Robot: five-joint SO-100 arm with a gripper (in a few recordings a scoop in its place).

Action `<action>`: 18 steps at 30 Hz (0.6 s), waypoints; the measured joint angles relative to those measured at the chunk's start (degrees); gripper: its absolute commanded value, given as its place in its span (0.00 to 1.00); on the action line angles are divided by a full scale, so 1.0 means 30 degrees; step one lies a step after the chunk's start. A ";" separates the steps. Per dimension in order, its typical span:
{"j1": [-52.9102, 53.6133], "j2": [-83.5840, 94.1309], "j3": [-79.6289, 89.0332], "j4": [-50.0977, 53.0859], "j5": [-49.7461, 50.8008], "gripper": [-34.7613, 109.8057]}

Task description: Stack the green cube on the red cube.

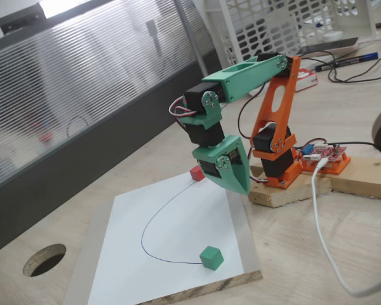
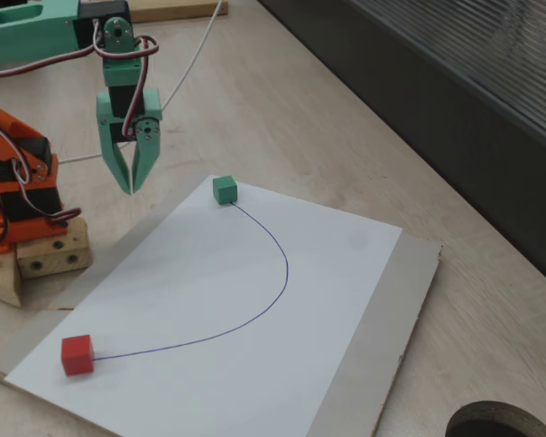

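The white sheet [image 2: 255, 300] lies on a board [image 2: 382, 337]. The green cube [image 2: 224, 189] sits at one end of the drawn curve [image 2: 278, 291], near the sheet's edge; the red cube [image 2: 76, 354] sits at the other end, near a corner. The gripper [image 2: 129, 187] hangs off the sheet's edge near the green cube, jaws nearly closed, empty. The sheet between the cubes lies bare.

white sheet [image 2: 255, 309] with blue curve [image 2: 278, 291] | board [image 2: 382, 346] | basket [image 1: 273, 25] | table hole [image 1: 44, 259]
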 measured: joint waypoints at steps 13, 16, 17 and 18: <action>-0.2168 -0.2783 -0.2373 -0.0029 0.0029 0.27; -0.2168 -0.4482 -0.4424 -0.0088 0.0029 0.27; -0.2168 -0.4980 -0.5039 -0.0088 0.0029 0.27; -0.2168 -0.5537 -0.5771 -0.0088 0.0029 0.27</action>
